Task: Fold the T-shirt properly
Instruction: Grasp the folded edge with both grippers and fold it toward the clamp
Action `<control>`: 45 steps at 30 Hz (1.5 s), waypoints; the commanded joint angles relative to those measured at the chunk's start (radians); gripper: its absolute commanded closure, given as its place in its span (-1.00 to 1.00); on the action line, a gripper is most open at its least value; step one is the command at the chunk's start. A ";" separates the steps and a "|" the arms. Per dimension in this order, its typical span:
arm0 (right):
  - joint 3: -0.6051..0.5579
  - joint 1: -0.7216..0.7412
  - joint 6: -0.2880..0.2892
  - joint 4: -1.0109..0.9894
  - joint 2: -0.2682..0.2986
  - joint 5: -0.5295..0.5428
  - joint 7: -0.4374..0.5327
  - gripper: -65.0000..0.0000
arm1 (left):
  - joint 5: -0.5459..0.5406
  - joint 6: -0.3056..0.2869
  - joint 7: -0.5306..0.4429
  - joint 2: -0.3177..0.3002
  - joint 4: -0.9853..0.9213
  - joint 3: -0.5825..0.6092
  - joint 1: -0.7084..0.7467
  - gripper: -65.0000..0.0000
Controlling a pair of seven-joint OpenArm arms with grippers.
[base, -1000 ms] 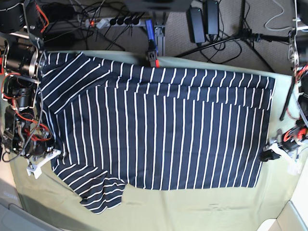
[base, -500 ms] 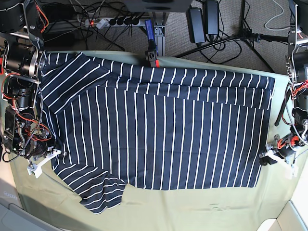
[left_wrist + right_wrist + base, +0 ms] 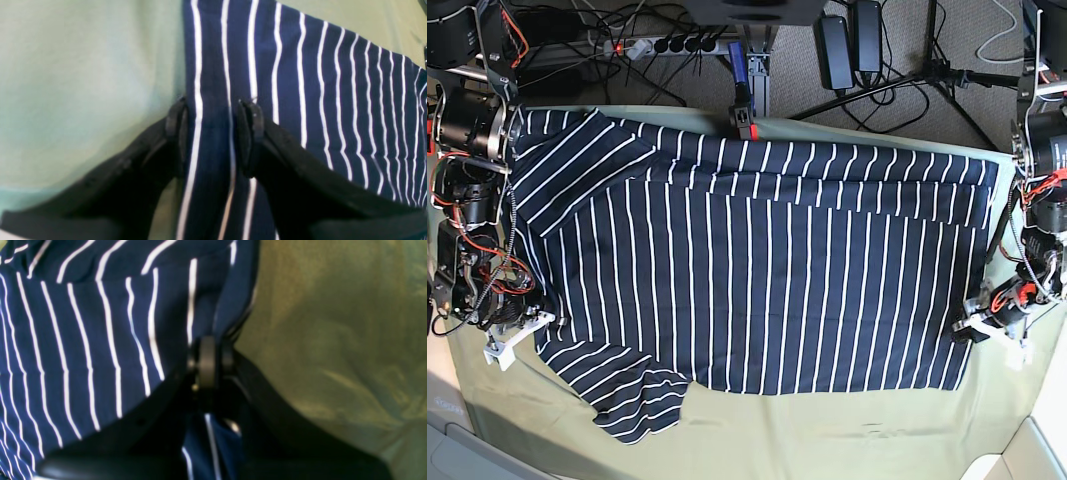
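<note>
1. T-shirt [image 3: 300, 100], left wrist view: navy w/ thin white stripes, lying flat on pale green cloth [image 3: 83, 83] covering the worktop. Left gripper [image 3: 213, 133] fingers stand apart, straddling the shirt's edge strip; one finger [image 3: 176, 123] sits at the fabric border, the other [image 3: 250, 130] over the stripes. Not clamped; nothing held.
2. Right wrist view: right gripper [image 3: 210, 361] fingers closed on a pinch of T-shirt [image 3: 100, 340] edge; fabric rises into the tips. Green cloth [image 3: 333, 340] lies beside, wrinkled.
3. Base view: T-shirt [image 3: 767, 270] spread across most of the cloth [image 3: 827, 440], far long edge already turned over, one sleeve [image 3: 642, 405] sticking out at the near edge. Right gripper [image 3: 512, 335] at the shirt's one short end, left gripper [image 3: 977, 330] at the opposite end's near corner.
4. Handling, est.: light, limp, no stiffness; will sag and crease if lifted by one point. Take hold at edge/corners w/ both arms, pinch all layers, keep tension even. Risk: a thin pinch slipping out, or the green cloth caught along w/ the shirt.
</note>
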 commanded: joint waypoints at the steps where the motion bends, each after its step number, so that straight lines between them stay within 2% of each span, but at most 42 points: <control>1: 0.002 0.030 0.015 0.019 0.016 0.012 0.008 1.00 | -0.017 -0.008 -0.010 -0.005 0.021 -0.003 -0.033 0.21; 15: 0.002 0.030 0.015 0.019 0.016 0.012 0.009 1.00 | -0.017 -0.011 0.009 0.010 0.099 -0.003 -0.033 0.24; 16: 0.002 0.030 0.015 0.019 0.016 0.012 0.009 1.00 | -0.017 -0.012 0.020 0.010 0.114 -0.003 -0.033 0.27; 19: 0.002 0.030 0.015 0.019 0.016 0.012 0.009 1.00 | -0.018 -0.013 0.053 0.011 0.148 -0.003 -0.032 0.53; 26: 0.002 0.030 0.015 0.019 0.016 0.012 0.009 1.00 | -0.008 -0.018 0.054 0.013 0.148 -0.003 -0.024 0.62; 29: 0.002 0.030 0.015 0.019 0.016 0.012 0.009 1.00 | 0.020 -0.018 0.052 0.019 0.148 -0.003 -0.024 1.00; 34: 0.002 0.030 0.015 0.019 0.016 0.012 0.005 1.00 | 0.019 -0.019 0.041 0.010 0.148 -0.003 -0.027 1.00; 37: 0.002 0.030 0.015 0.019 0.019 0.012 -0.022 1.00 | -0.028 -0.095 0.059 -0.013 0.148 -0.003 -0.026 1.00; 42: 0.002 0.030 0.021 0.021 0.039 0.030 -0.050 1.00 | -0.201 -0.095 0.183 -0.058 0.148 -0.003 -0.026 1.00; 45: 0.002 0.027 0.055 0.023 0.058 0.077 -0.092 1.00 | -0.278 -0.095 0.251 -0.099 0.149 -0.002 -0.023 1.00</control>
